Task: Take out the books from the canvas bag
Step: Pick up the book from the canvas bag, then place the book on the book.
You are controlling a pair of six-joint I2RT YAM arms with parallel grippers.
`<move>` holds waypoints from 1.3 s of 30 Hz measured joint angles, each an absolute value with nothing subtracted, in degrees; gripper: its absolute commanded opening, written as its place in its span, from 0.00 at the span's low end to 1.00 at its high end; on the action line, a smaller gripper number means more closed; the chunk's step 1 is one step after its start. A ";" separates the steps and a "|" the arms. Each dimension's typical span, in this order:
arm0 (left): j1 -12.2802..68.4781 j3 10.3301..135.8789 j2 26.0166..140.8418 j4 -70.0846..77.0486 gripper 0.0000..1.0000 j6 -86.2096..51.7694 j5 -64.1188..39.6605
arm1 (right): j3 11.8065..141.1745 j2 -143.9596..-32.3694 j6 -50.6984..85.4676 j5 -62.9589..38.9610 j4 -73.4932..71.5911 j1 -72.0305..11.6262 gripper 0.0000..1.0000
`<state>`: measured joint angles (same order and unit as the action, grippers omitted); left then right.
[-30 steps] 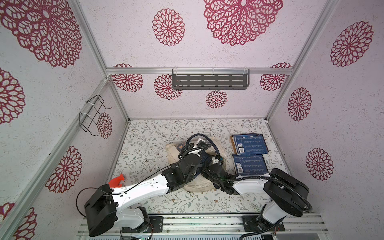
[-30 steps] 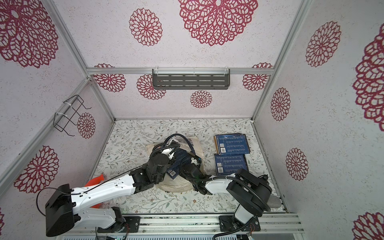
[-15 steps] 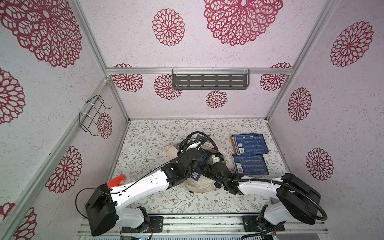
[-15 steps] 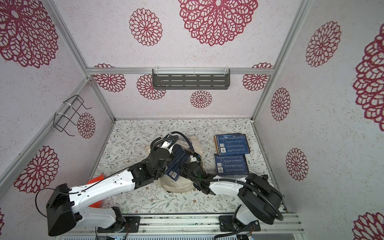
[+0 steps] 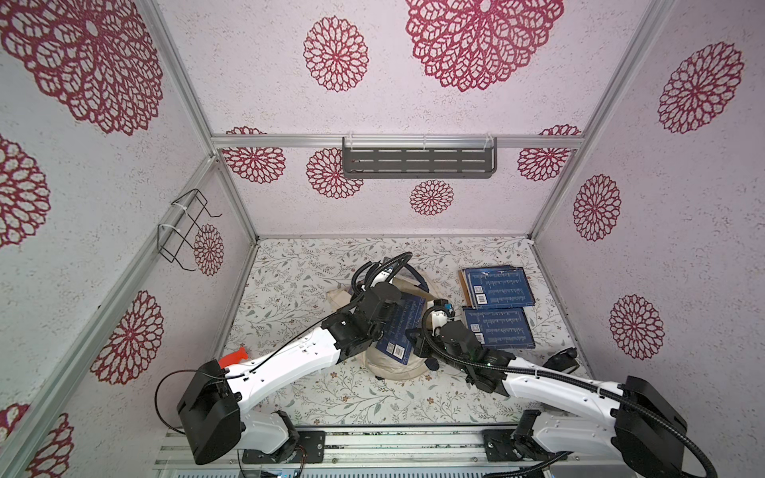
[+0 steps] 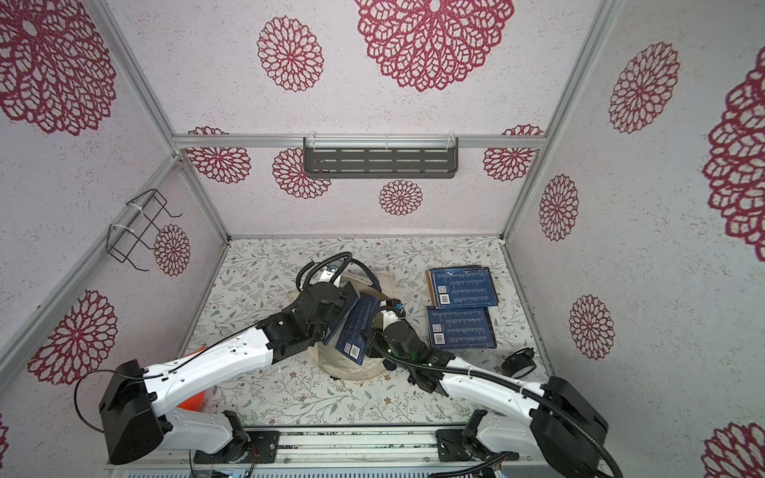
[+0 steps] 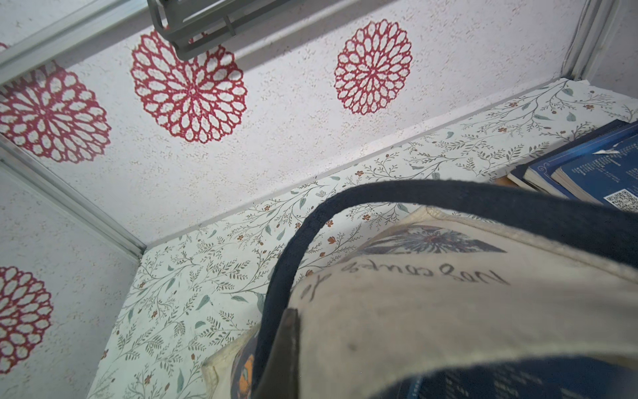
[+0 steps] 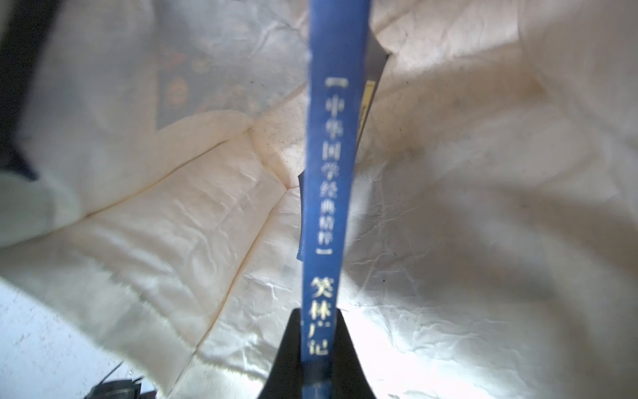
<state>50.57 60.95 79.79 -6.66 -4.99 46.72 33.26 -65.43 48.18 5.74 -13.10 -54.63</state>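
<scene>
Since a second ago the right tool [image 8: 318,324] has drawn a thin dark blue paperback book [image 5: 403,327] with white text farther up out of the cream canvas bag [image 5: 395,368]; it is clamped on the book's spine, and the book leans tilted over the bag's mouth. Next to it the left tool [image 7: 291,345] is clenched on the bag's rim beside a navy blue strap handle [image 7: 448,200]. More dark blue paperbacks [image 5: 496,287] lie flat in two spots on the floral-patterned desk [image 5: 298,285], just beside the bag on the right arm's side.
</scene>
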 measured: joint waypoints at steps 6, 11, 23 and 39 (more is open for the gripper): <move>49.17 61.60 79.88 -8.75 0.00 -7.42 46.26 | 31.14 -58.33 43.31 5.82 -10.83 -54.52 0.00; 47.94 62.61 80.44 -10.68 0.00 -9.54 45.65 | 30.48 -52.75 39.48 5.80 -9.63 -54.52 0.00; 46.09 63.79 80.79 -13.74 0.00 -11.90 45.50 | 29.61 -34.89 34.39 16.01 -5.45 -54.17 0.00; 46.52 62.35 80.82 -11.66 0.00 -8.54 45.47 | 27.49 -23.09 43.00 42.41 5.48 -48.62 0.00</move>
<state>46.52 62.35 80.82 -11.66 -8.54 45.47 27.49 -23.09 43.00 42.41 5.48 -48.62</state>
